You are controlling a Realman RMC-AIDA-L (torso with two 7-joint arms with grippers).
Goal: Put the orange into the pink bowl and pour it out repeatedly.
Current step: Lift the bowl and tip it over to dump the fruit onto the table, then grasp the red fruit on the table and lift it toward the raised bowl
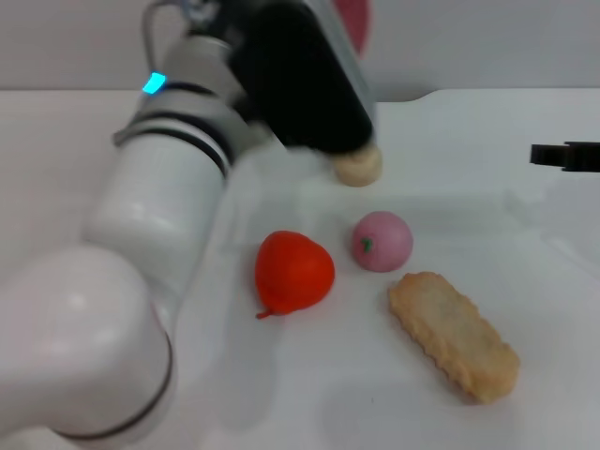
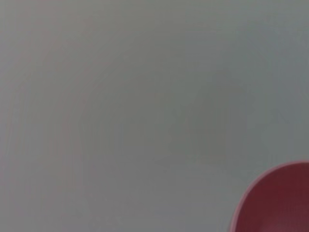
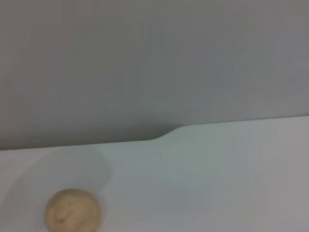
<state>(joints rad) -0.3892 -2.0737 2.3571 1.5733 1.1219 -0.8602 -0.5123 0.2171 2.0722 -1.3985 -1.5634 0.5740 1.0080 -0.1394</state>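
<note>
The left end effector (image 1: pixel 352 56) lifts the plain pink plastic bowl (image 1: pixel 354 21) far back; grip state unclear. Return it upright beside the glossy orange-red toy orange (image 1: pixel 293 272).

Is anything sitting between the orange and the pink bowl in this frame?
Yes. The orange lies on the table. The pink bowl is raised at the far side by the left arm, only its rim peeking out. The arm's black wrist housing hangs between them, and a beige bun sits just under it.

One orange (image 1: pixel 293 272), one pink ball (image 1: pixel 382 241), one bun (image 1: pixel 358 167), one biscuit (image 1: pixel 453 335), one pink bowl (image 1: pixel 354 21).
</note>
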